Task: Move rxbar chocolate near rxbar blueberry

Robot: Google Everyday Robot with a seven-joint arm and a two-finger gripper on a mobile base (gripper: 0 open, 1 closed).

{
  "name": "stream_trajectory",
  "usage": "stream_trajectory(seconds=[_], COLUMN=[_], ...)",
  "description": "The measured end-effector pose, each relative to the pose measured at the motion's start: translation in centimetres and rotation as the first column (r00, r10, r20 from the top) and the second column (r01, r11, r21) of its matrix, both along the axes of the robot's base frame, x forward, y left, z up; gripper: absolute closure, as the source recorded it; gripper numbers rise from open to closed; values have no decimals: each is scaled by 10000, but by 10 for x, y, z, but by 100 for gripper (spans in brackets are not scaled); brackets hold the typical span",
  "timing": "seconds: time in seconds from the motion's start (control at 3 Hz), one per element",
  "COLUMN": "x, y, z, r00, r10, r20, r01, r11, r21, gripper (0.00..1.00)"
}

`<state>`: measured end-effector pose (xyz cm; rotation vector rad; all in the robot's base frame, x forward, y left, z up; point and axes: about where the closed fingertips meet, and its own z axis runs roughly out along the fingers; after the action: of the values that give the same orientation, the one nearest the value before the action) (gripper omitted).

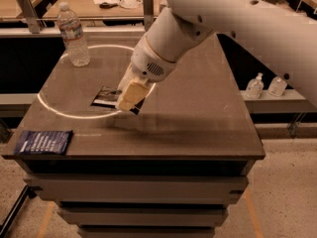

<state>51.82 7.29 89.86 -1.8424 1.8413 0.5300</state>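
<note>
Holds rxbar chocolate in closed gripper over mid tbl, well apart from rxbar blueberry at front-L corner.

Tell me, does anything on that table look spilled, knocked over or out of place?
Nothing stands out. The water bottle stands upright, the rxbar blueberry lies flat at the near left corner of the table, and the gripper holds the rxbar chocolate over its middle.
</note>
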Motion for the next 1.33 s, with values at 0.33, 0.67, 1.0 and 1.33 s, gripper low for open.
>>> stream_trajectory(seconds=[0.33,0.67,1.0,1.33], x=[-13,-23,-26,-30], y=[19,37,44,49], z=[-9,-22,-26,-32], r00=[9985,9943,9925,9914], r10=[537,1055,1214,1311], r20=[92,136,107,8], r01=[-536,-1052,-1211,-1310], r11=[9985,9942,9924,9908], r21=[-135,-213,-228,-340], gripper=[100,100,100,80])
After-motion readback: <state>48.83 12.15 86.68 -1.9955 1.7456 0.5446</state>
